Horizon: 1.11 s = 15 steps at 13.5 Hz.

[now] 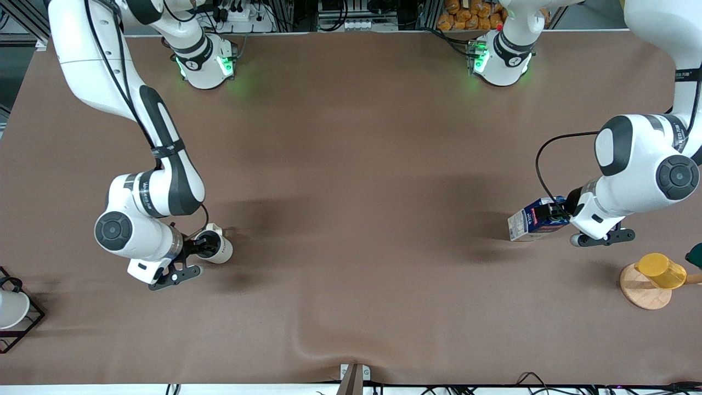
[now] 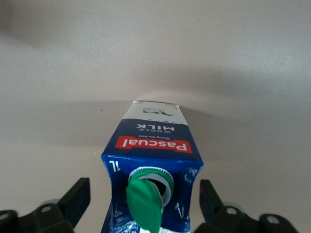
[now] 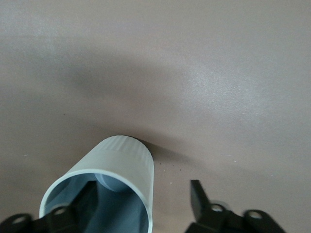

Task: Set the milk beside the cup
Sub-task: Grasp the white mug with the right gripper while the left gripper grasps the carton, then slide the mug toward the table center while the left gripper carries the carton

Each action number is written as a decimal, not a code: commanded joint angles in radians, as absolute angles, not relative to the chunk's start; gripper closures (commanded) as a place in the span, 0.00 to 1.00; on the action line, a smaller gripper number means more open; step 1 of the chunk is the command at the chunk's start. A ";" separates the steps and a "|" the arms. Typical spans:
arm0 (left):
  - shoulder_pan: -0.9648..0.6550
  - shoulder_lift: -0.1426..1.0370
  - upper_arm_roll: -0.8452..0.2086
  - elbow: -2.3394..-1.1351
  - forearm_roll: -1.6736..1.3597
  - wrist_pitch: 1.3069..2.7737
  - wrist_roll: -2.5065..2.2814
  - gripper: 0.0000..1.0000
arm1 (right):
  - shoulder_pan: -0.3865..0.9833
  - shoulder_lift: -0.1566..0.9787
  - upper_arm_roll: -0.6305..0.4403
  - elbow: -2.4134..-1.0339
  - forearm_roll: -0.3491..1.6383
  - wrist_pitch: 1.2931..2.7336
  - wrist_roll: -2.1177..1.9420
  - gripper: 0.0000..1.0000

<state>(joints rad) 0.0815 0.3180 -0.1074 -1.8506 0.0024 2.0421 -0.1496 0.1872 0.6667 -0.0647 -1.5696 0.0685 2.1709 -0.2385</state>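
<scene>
The milk (image 1: 535, 219), a dark-blue carton with a green cap and red label, stands toward the left arm's end of the table. My left gripper (image 1: 552, 213) is over its top, open, with a finger on each side of the carton (image 2: 153, 145) and small gaps between. The cup (image 1: 220, 250), a cream-white mug, stands toward the right arm's end, well apart from the milk. My right gripper (image 1: 203, 245) is open at the cup's rim. In the right wrist view one finger is inside the cup (image 3: 121, 155) and the other finger (image 3: 198, 196) is outside, clear of the wall.
A yellow plastic cup (image 1: 661, 270) lies on a round wooden stand (image 1: 641, 291) at the left arm's end, with a dark green object (image 1: 695, 255) beside it. A white cone-shaped cup (image 1: 11, 308) sits in a black wire rack (image 1: 30, 323) at the right arm's end. The brown cloth has a ridge (image 1: 329, 345) near the front edge.
</scene>
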 commanded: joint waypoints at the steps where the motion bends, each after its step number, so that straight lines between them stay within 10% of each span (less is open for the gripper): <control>1: 0.086 0.296 -0.114 -1.878 -0.009 2.059 -0.144 0.21 | 0.178 0.663 -0.061 -1.582 0.177 2.175 -0.249 1.00; 6: 0.084 0.290 -0.115 -1.876 -0.009 2.045 -0.144 0.43 | 0.172 0.660 -0.061 -1.594 0.225 2.169 -0.232 1.00; 15: 0.086 0.241 -0.161 -1.787 -0.009 1.922 -0.147 0.44 | 0.362 0.588 -0.061 -1.579 0.226 2.120 0.358 1.00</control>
